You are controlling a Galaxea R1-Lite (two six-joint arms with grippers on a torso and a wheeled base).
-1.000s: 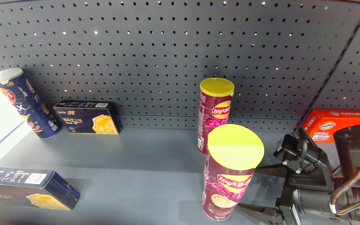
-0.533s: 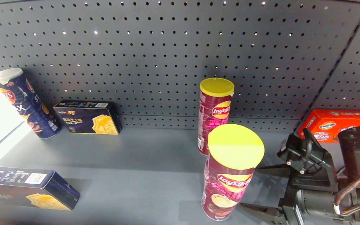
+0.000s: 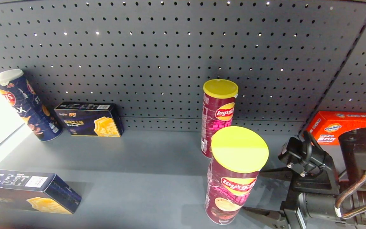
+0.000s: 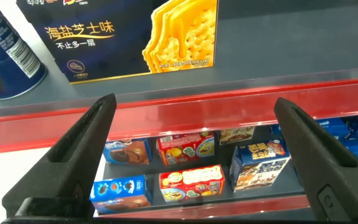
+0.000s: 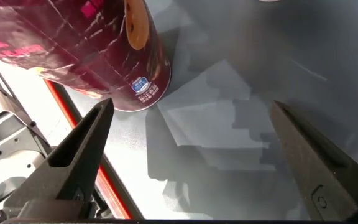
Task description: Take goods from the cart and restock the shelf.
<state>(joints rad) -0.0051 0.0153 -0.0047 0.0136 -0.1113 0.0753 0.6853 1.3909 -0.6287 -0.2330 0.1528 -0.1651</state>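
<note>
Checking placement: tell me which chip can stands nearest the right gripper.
The front maroon can, beside the right gripper; the rear maroon can stands behind it, the blue can far left.

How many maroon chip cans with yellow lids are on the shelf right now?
2. The back can stands by the pegboard; the front can stands before it, near the shelf edge. None looks hidden.

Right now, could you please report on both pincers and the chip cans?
Left pincer open, empty, off the red shelf edge. Right pincer open beside front chip can, not gripping. Can upright on shelf; rear can close behind.
</note>
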